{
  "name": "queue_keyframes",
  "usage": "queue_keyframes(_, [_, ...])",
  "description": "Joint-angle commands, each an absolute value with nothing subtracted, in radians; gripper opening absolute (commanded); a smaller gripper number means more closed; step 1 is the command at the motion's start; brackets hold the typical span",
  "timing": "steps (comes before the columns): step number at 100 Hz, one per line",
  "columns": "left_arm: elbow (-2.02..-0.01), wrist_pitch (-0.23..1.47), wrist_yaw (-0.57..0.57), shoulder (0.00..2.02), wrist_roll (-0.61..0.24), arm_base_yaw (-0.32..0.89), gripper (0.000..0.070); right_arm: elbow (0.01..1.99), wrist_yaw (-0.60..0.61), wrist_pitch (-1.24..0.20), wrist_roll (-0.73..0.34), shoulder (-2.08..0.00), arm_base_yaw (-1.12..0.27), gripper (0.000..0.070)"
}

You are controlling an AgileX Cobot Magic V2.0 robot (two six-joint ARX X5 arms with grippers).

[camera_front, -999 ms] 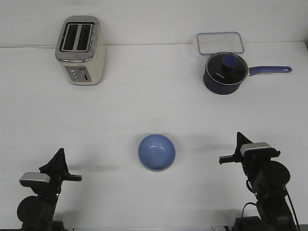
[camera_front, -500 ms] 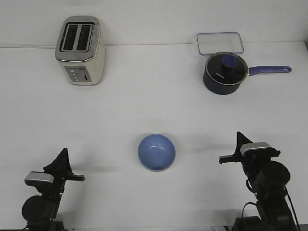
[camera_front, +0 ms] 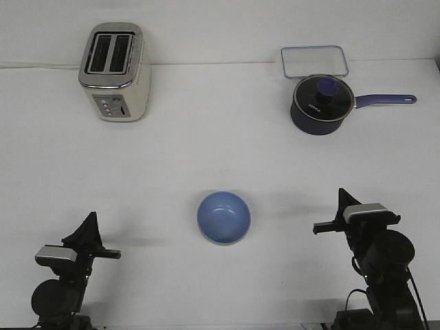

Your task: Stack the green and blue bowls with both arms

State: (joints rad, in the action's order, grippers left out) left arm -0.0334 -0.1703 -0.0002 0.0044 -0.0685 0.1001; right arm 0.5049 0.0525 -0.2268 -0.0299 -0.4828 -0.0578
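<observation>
The light blue bowl (camera_front: 223,217) sits upright on the white table, at the middle near the front. A thin pale band runs along its near rim; I cannot tell whether that is the green bowl under it. No separate green bowl is in view. My left gripper (camera_front: 89,222) is at the front left, pointing level toward the back, its prongs together and holding nothing. My right gripper (camera_front: 342,197) is at the front right, also pointing about level toward the back, prongs together and holding nothing. Both grippers are well apart from the bowl.
A cream toaster (camera_front: 115,71) stands at the back left. A dark navy saucepan (camera_front: 322,104) with a purple handle stands at the back right, and a clear lidded container (camera_front: 313,61) is behind it.
My left arm has sunk a little lower and shifted slightly right near the front edge, then stopped. The bowl and my right arm have not moved.
</observation>
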Motion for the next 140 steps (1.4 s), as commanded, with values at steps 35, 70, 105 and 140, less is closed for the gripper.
queue_keyframes(35, [-0.014,-0.181,0.000,0.003,-0.061,0.099,0.0013,0.402,0.049,-0.047,-0.032,-0.336,-0.052,0.0000])
queue_keyframes(70, [-0.014,-0.181,0.000,0.003,-0.061,0.099,0.0013,0.125,0.050,0.081,-0.033,-0.007,-0.051,0.0000])
queue_keyframes(105, [-0.014,-0.181,0.000,0.003,-0.061,0.099,0.0013,0.012,0.052,0.169,-0.037,-0.001,-0.051,0.0000])
queue_keyframes(140, [-0.014,-0.181,0.000,0.003,-0.061,0.099,0.0013,0.012,0.052,0.179,-0.036,-0.001,-0.051,0.0000])
